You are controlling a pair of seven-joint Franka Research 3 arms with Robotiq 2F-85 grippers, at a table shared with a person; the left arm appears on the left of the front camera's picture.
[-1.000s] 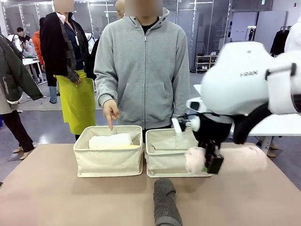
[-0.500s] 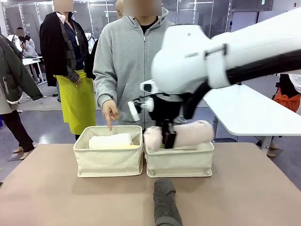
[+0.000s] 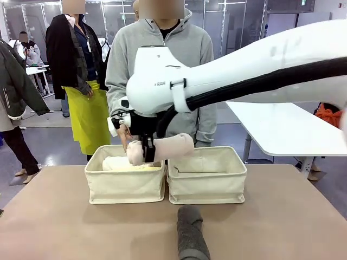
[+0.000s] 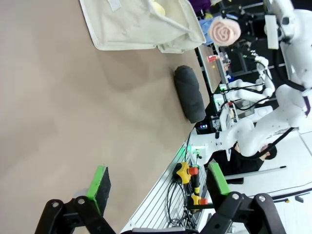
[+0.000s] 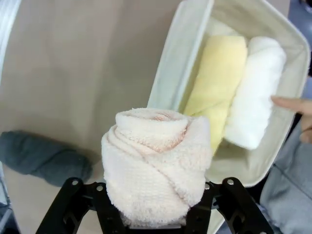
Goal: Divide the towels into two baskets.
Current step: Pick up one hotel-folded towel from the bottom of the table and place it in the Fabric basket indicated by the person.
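Note:
My right gripper (image 3: 147,155) is shut on the pale pink towel (image 3: 165,148), holding it level above the inner edge of the left basket (image 3: 126,187). From the right wrist, the pink towel (image 5: 156,178) hangs over that basket's rim (image 5: 176,73), with the yellow towel (image 5: 214,83) and white towel (image 5: 253,92) lying side by side inside. The right basket (image 3: 206,189) stands beside it. The dark grey towel (image 3: 191,234) lies on the table in front of the baskets. My left gripper (image 4: 158,183) is open, low over the table, far from the grey towel (image 4: 190,93).
A person in a grey hoodie stands behind the baskets, one finger (image 5: 292,105) pointing into the left basket. My right arm (image 3: 244,70) spans the table from the right, above the right basket. Bare tabletop (image 3: 54,227) lies at front left and right.
My right arm has swung left with the pink towel, from the table's right side, over the right basket, to above the left basket. The left gripper stays open.

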